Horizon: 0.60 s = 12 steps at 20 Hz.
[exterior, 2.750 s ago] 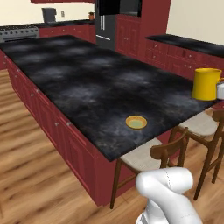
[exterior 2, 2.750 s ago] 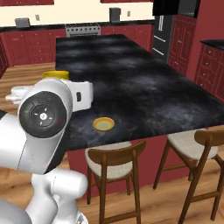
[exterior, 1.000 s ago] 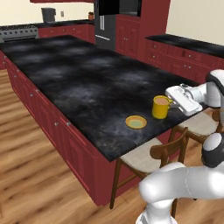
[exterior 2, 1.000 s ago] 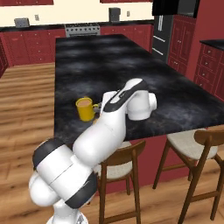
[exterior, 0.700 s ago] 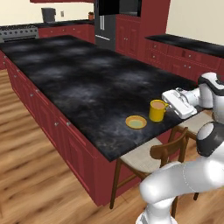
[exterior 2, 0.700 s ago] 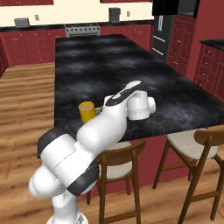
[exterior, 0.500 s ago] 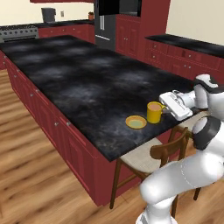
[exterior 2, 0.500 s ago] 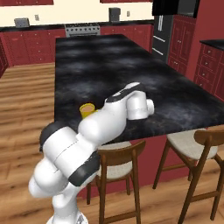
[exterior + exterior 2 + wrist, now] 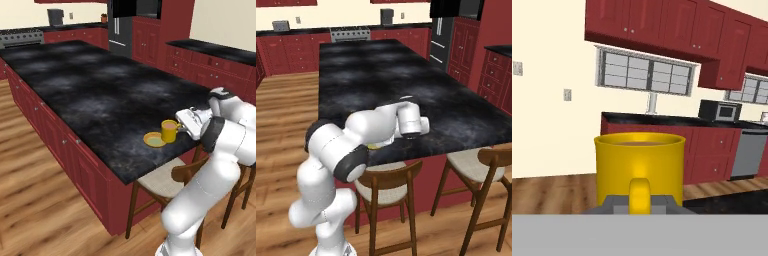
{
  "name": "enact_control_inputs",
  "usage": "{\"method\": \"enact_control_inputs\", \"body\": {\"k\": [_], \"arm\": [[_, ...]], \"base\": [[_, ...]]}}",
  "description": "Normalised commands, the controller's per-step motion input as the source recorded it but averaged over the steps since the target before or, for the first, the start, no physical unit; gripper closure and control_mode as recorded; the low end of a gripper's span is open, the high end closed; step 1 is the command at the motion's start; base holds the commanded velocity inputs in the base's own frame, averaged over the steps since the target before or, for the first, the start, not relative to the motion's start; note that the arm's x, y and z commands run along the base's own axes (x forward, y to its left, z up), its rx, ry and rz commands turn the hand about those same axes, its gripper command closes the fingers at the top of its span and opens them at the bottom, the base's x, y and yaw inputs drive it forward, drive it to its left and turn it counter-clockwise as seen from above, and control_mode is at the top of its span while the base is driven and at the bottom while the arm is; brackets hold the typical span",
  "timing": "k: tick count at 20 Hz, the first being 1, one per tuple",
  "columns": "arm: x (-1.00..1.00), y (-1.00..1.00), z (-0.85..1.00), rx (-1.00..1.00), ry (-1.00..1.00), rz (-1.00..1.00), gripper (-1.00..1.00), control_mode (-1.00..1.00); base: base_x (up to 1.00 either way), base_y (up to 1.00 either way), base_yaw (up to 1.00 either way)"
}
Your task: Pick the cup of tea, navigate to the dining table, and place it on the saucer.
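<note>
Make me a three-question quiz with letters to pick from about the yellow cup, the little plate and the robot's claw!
1. Where is the small flat round yellow saucer?
A. On the glossy black marbled stone table
B. On a stool
C. On the floor

2. What colour is the small yellow mug of brownish tea?
A. Blue
B. Yellow
C. White

3. What is the claw doing?
A. Wide open
B. Holding a spoon
C. Shut on the mug's handle

Answers: 1 A, the saucer lies near the table's edge. 2 B, both the left base view and the hand view show yellow. 3 C, the fingers pinch the handle in the hand view.
</note>
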Motion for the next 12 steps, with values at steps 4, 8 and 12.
{"method": "enact_control_inputs", "body": {"k": [4, 8, 12], "arm": [[0.41, 0.00, -0.35, 0.00, 0.12, 0.00, 1.00, -1.00], [0.34, 0.00, -0.34, 0.00, 0.10, 0.00, 1.00, -1.00], [0.23, 0.00, -0.32, 0.00, 0.05, 0.00, 1.00, -1.00]], "base": [[0.00, 0.00, 0.00], [0.00, 0.00, 0.00], [0.00, 0.00, 0.00]]}}
